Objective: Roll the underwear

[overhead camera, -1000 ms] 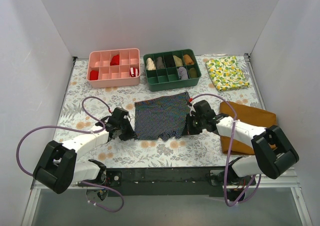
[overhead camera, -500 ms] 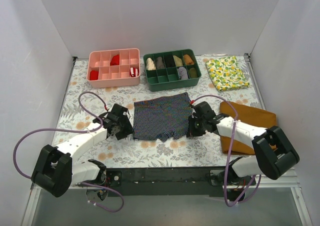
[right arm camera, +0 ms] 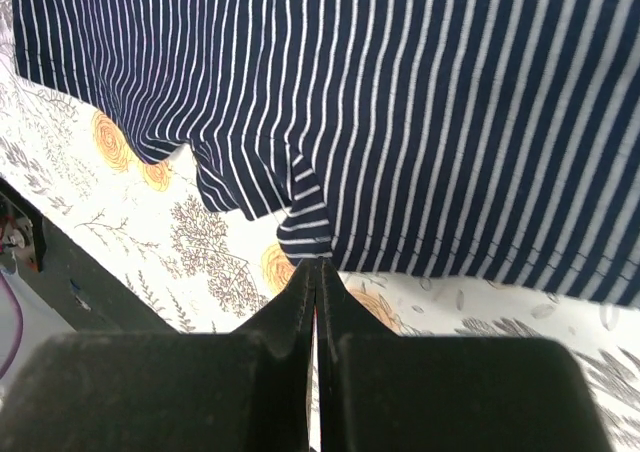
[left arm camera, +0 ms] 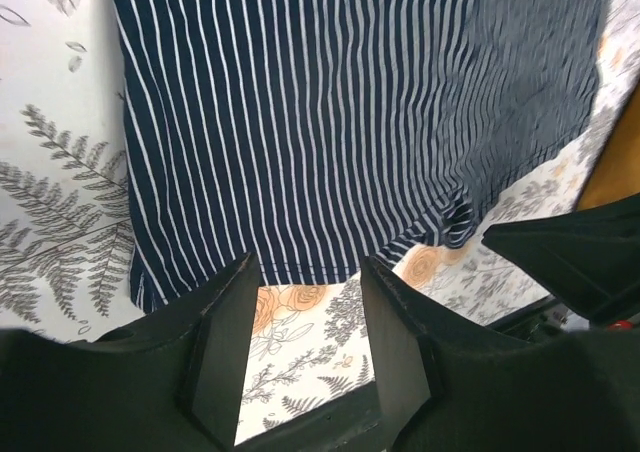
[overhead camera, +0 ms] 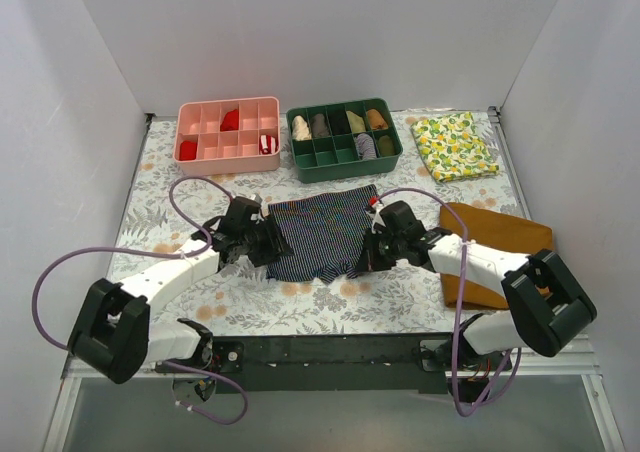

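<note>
From above, the underwear (overhead camera: 322,232) lay rumpled mid-bench (overhead camera: 150,192), in front of the green tray (overhead camera: 343,137) and apart from it. The pink tray (overhead camera: 228,132) stood left of the green one. The lemon cloth (overhead camera: 455,144) lay at the far right and the mustard cloth (overhead camera: 497,240) nearer, under the right arm. The left claw (overhead camera: 266,244) was at the underwear's left edge and the right claw (overhead camera: 368,255) at its near right corner.

At the left wrist, the left claw (left arm camera: 305,337) stood partly open and gripped nothing. Printed bench showed between its fingers (left arm camera: 225,342), and the underwear's hem (left arm camera: 300,267) ran just past their tips.

At the right wrist, the right claw (right arm camera: 317,272) was closed tight. Its tips met at the hem of the underwear (right arm camera: 420,102), pinching a small puckered fold (right arm camera: 305,222).
</note>
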